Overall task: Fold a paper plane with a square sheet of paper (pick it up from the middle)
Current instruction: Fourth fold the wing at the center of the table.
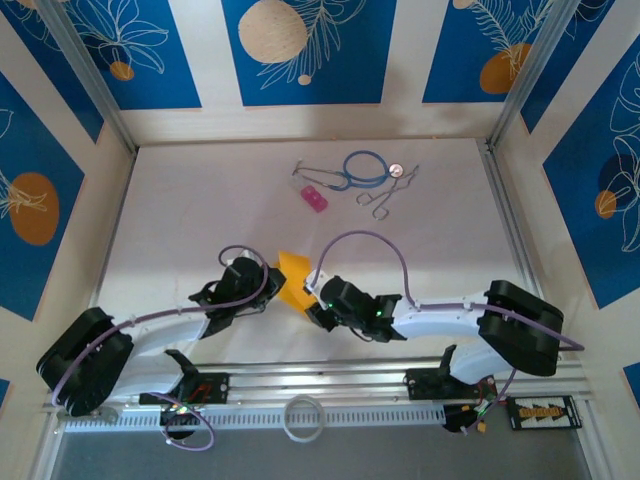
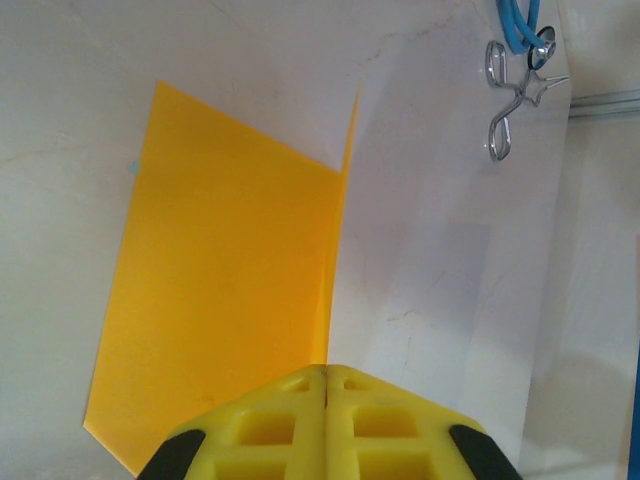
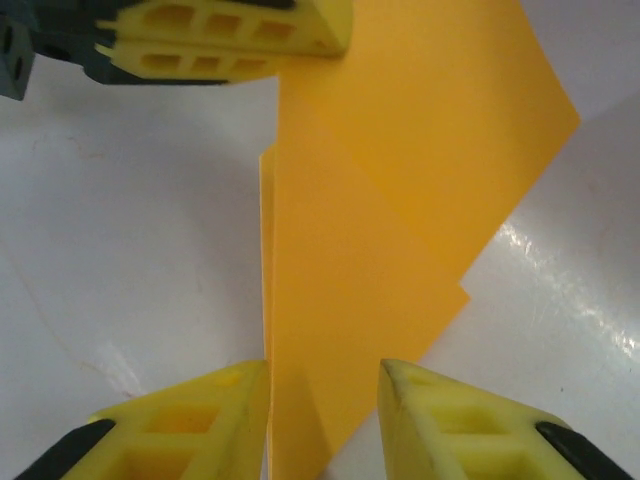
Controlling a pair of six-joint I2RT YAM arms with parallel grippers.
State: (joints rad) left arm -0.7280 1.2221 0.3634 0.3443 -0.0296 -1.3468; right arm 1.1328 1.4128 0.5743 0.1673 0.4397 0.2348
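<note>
- Left claw (image 2: 325,374) is pressed together, and the upright edge of the square sheet of paper (image 2: 220,300) runs straight into the seam between its two yellow fingers (image 2: 265,428) — so it pinches the paper there.
- Right claw (image 3: 325,385) is spread. Its two yellow fingertips stand apart and the paper passes between them. The upright fold is just beside the inner face of one finger, and the other finger is apart from that fold.
- In the right wrist view the left claw comes in at the upper left, with its fingers together and its tip at the edge of the sheet.
- In the top view the sheet is near the middle of the table (image 1: 200,220), closer to the near edge than to the far edge. It sits between the two claws, which meet it from the left and from the right.
- The paper is orange-yellow and plain. It is partly folded and held up off the table — one part rises from another along a straight crease.
- Toward the far edge, well apart from the paper, lies a small pink block (image 1: 315,198). A loop of blue tube (image 1: 365,168) and metal forceps (image 1: 385,196) lie just beside each other there.
</note>
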